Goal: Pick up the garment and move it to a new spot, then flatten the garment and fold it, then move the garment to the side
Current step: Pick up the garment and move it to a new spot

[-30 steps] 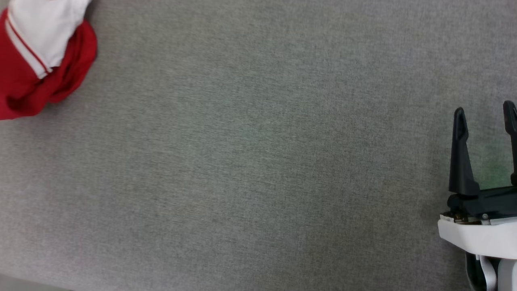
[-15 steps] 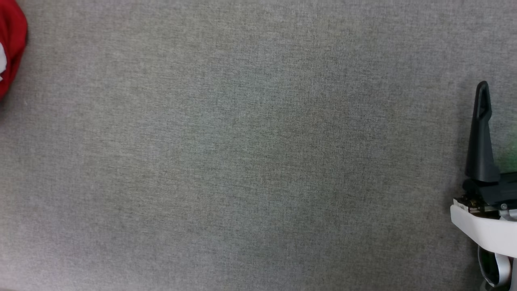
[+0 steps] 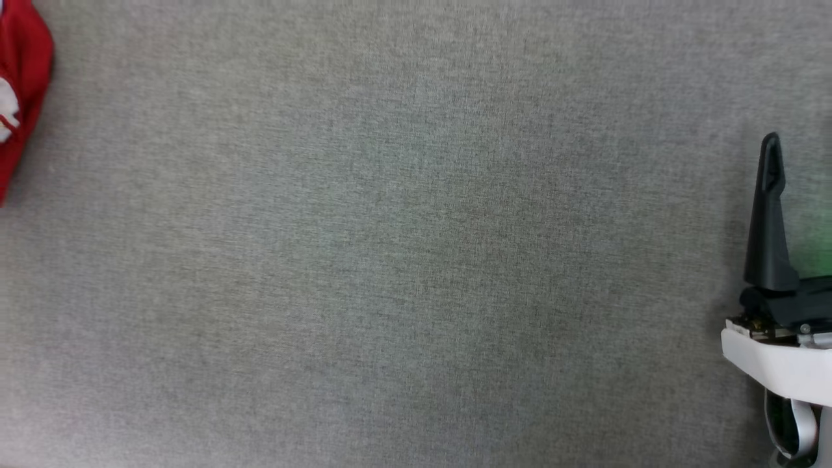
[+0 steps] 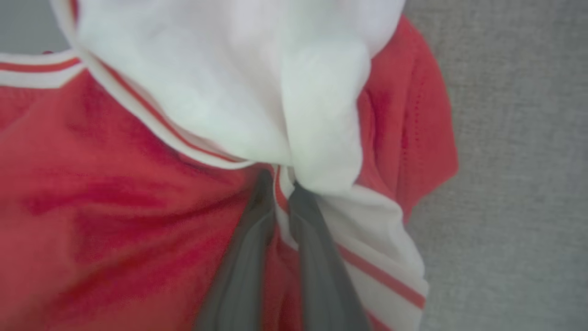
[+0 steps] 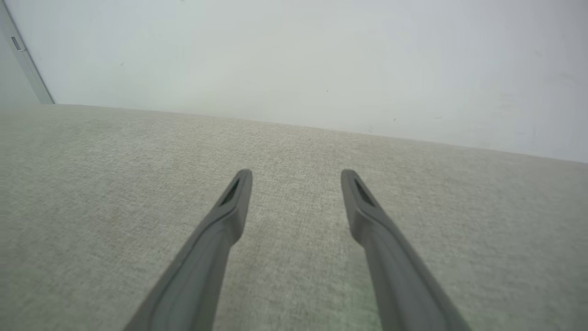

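Red jersey T-shirt with white sleeves (image 3: 23,84) sits far left on the grey fabric tabletop (image 3: 416,260). Left gripper (image 4: 280,184): fingers nearly closed, seemingly pinching its striped sleeve seam, though blurred. Right gripper (image 5: 296,177): fingers spread wide, empty.

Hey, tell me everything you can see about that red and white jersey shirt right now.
The garment is a red jersey-style shirt of soft knit-looking fabric with a white sleeve edged in red-and-white striped trim. It is crumpled and bunched, not flat, over the gray woven surface. The left gripper is shut on it, pinching a fold at the striped sleeve seam. In the head view its red edge lies at the far left.
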### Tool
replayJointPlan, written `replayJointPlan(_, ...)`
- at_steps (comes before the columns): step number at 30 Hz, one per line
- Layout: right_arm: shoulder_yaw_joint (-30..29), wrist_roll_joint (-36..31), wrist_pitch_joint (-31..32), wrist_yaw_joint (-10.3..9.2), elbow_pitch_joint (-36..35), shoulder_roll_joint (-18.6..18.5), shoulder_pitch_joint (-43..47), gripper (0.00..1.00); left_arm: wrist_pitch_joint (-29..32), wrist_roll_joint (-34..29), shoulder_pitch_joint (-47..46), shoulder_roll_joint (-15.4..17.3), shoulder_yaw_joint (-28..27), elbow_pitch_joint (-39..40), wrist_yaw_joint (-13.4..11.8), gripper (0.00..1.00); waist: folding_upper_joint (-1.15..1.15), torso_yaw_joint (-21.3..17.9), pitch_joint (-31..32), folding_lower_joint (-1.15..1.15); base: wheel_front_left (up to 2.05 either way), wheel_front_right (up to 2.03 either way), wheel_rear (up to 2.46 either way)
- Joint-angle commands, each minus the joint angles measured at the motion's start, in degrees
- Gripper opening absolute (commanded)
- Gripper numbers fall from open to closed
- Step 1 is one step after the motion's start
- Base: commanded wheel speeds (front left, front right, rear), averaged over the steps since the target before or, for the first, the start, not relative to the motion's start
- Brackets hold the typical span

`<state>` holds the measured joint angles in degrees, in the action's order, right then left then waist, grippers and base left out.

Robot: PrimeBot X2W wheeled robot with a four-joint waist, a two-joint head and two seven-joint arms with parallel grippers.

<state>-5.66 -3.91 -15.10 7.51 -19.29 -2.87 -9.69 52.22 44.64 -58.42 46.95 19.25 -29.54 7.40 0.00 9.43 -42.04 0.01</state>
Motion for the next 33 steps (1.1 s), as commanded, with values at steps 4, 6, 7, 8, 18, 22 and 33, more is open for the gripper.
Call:
replayJointPlan(4, 0.0, 1.4, -0.1, -0.04, 1.8, 0.0, 1.0, 1.0, -0.8, -0.4, -0.2, 2.1, 2.8, 2.5, 0.0, 0.0, 0.0, 0.1, 5.2, -0.01, 0.0, 0.0, 0.0)
replayJointPlan(6, 0.1, 2.0, -0.1, -0.04, 2.7, 0.0, 1.3, 1.0, -0.7, -0.6, -1.1, 3.1, 4.3, 4.7, 0.0, 0.0, 0.0, 0.1, 7.3, -0.01, 0.0, 0.0, 0.0)
replayJointPlan(7, 0.1, 2.3, -0.1, -0.04, 3.2, 0.0, 1.5, 1.0, -0.6, -0.6, -1.5, 3.5, 5.2, 5.8, 0.0, 0.0, 0.0, 0.2, 8.4, -0.01, 0.0, 0.0, 0.0)
replayJointPlan(8, 0.3, 2.7, -0.1, -0.04, 3.8, 0.0, 1.8, 1.0, -0.2, -0.6, -2.0, 4.2, 6.1, 7.3, 0.0, 0.0, 0.0, 0.2, 9.5, -0.01, 0.0, 0.0, 0.0)
replayJointPlan(18, 1.5, 6.2, -0.1, -0.04, 7.9, 0.0, 4.3, 1.0, 4.7, -0.7, -10.2, 4.7, 16.3, 21.2, 0.0, 0.0, 0.0, -2.1, 18.7, -0.01, 0.0, 0.0, 0.0)
replayJointPlan(22, 1.7, 7.4, -0.1, -0.03, 9.2, 0.0, 5.5, 1.0, 6.4, -0.5, -14.0, 1.8, 20.5, 24.6, 0.0, 0.0, 0.0, -4.4, 21.7, -0.01, 0.0, 0.0, 0.0)
replayJointPlan(33, 2.2, 9.7, -0.1, -0.04, 10.9, 0.0, 7.2, 1.0, 5.2, 2.7, -21.9, -10.9, 33.8, 24.6, 0.0, 0.0, 0.0, -14.5, 26.1, -0.01, 0.0, 0.0, 0.0)
